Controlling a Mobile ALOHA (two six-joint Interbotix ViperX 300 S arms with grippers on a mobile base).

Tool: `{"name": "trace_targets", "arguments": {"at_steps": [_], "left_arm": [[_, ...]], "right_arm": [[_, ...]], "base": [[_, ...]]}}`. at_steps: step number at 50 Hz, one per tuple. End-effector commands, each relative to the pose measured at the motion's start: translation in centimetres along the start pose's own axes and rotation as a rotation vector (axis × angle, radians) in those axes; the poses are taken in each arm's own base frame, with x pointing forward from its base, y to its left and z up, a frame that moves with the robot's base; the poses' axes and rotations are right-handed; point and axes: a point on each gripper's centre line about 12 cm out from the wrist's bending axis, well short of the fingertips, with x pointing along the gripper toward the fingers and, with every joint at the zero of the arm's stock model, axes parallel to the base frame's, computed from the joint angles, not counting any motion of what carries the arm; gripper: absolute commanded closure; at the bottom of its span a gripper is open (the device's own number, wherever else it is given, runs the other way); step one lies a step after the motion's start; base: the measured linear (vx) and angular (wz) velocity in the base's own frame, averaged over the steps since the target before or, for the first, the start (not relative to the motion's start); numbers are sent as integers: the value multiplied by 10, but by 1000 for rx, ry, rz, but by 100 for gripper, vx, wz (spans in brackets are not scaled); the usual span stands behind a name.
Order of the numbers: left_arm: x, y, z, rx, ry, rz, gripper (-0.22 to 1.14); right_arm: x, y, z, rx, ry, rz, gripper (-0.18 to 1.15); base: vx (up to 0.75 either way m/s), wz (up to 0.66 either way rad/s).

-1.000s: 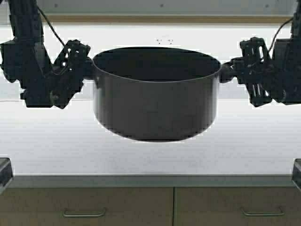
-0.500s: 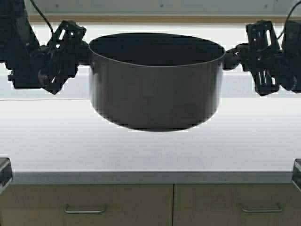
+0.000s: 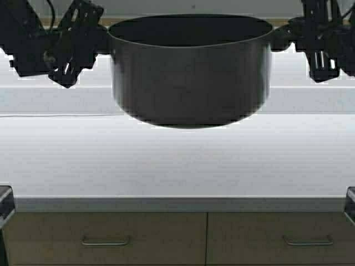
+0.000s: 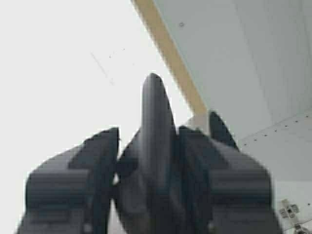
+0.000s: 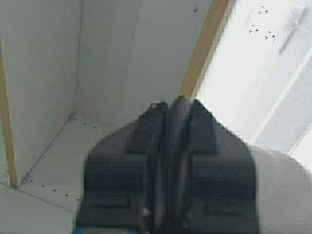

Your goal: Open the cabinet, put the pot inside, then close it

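The dark grey pot [image 3: 191, 72] hangs in the air above the white counter, at the top middle of the high view. My left gripper [image 3: 102, 40] is shut on its left loop handle [image 4: 156, 112]. My right gripper [image 3: 280, 37] is shut on its right loop handle [image 5: 179, 109]. Both wrist views show the cabinet's light grey interior [image 4: 234, 58] [image 5: 112, 58] with a tan front edge [image 5: 204, 48], just beyond the held handles. The cabinet doors are out of view.
The white counter [image 3: 177, 160] runs across below the pot. Tan drawer fronts [image 3: 105, 230] with horizontal steel handles [image 3: 308, 241] lie under its front edge. A wall socket [image 5: 273, 24] shows on the white wall beside the cabinet.
Both arms have raised the pot, level, to the top of the high view. The counter edge and drawers sit slightly higher in view, so the robot has moved a little.
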Motion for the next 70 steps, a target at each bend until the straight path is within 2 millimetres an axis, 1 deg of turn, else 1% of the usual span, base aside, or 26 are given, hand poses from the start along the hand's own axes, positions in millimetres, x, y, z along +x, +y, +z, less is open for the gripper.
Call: {"name": "trace_targets", "arguments": {"at_steps": [1,15,19,25,35,42,57,70], "left_arm": [[0,-60,-40,58,145,-182,89],[18,-92,-39,70,176,-222,89],[22,-97,-40,70,185,-228,89],[26,-101,-40,69,186,-232,89],[33,-112,-39,63,181,-250,89],[42,-126,-40,68,200,-260,89],[56,-155,-40,63,207,-307,89],[67,-177,-36,47,197,-338,89]], "right_arm": [[5,46,-33,52,124,145,90],[12,72,-27,42,125,156,90],[16,80,-25,33,124,158,90],[20,79,-25,29,134,127,90],[28,89,-24,38,132,159,90],[37,95,-23,39,128,171,90],[47,106,-21,66,120,203,90],[65,120,-17,74,107,231,90]], "base": [[-2,2],[0,0],[0,0],[0,0],[0,0],[0,0],[0,0],[0,0]]}}
